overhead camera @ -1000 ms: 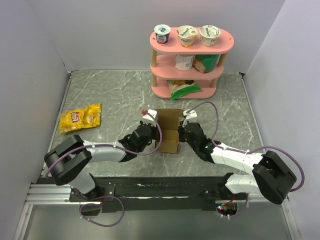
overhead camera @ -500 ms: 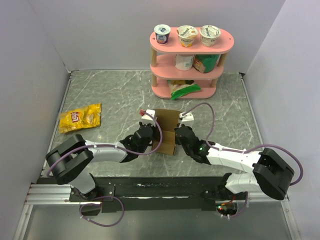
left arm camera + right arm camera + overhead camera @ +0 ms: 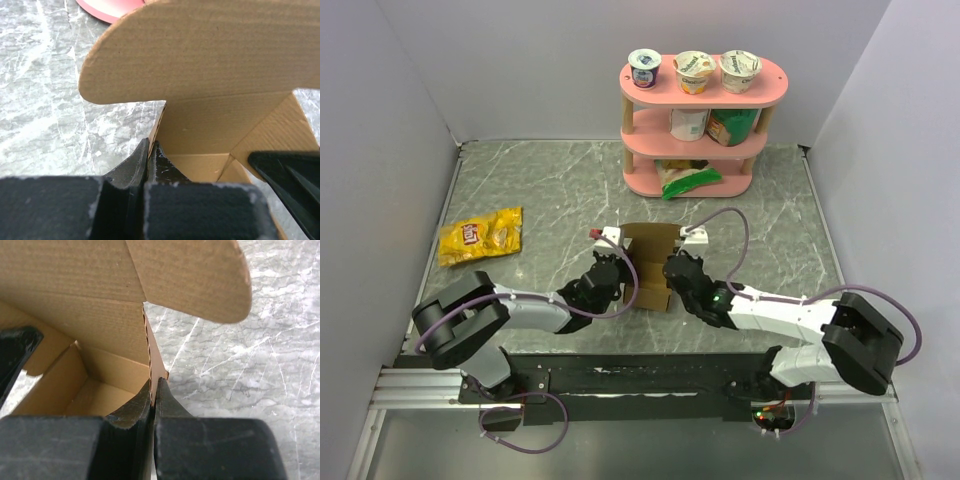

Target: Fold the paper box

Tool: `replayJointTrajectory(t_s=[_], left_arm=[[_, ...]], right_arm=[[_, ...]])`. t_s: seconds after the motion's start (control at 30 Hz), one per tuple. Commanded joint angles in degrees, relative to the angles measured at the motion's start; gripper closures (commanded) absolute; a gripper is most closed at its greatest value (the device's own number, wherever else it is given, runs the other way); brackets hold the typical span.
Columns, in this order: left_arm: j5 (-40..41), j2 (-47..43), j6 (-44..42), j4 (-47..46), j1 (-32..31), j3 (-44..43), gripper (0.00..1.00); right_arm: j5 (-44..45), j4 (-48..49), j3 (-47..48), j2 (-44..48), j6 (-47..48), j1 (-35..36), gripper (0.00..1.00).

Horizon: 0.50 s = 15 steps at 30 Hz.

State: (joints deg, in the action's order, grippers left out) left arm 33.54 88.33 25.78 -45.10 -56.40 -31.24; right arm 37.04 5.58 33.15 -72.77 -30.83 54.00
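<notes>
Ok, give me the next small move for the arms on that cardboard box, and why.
Probably free one arm, say the right gripper, and press the raised lid flap down toward the opening. Both it and the left gripper are pinched shut on opposite side walls of the paper box, whose top is open.

text: none legible | yellow snack bag: logo (too small to read)

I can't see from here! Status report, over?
Left fingers pinch paper box, left wall; right fingers pinch right wall. Box open, flaps up. Snack bag and shelf stand apart.
</notes>
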Motion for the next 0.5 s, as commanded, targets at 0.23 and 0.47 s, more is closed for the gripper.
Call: replayJointTrajectory(t_s=[0.23,0.47], left_arm=[[2.2,2.5,1.8,-1.8,-2.9,1.5,0.99],[3.5,2.5,6.7,1.9,-2.9,-0.3,0.99]], right_arm=[[1.4,-5.3,8.0,-6.6,-6.3,2.2,1.00],[5.3,-8.1,5.7,-7.3,-9.0,7.7,1.00]])
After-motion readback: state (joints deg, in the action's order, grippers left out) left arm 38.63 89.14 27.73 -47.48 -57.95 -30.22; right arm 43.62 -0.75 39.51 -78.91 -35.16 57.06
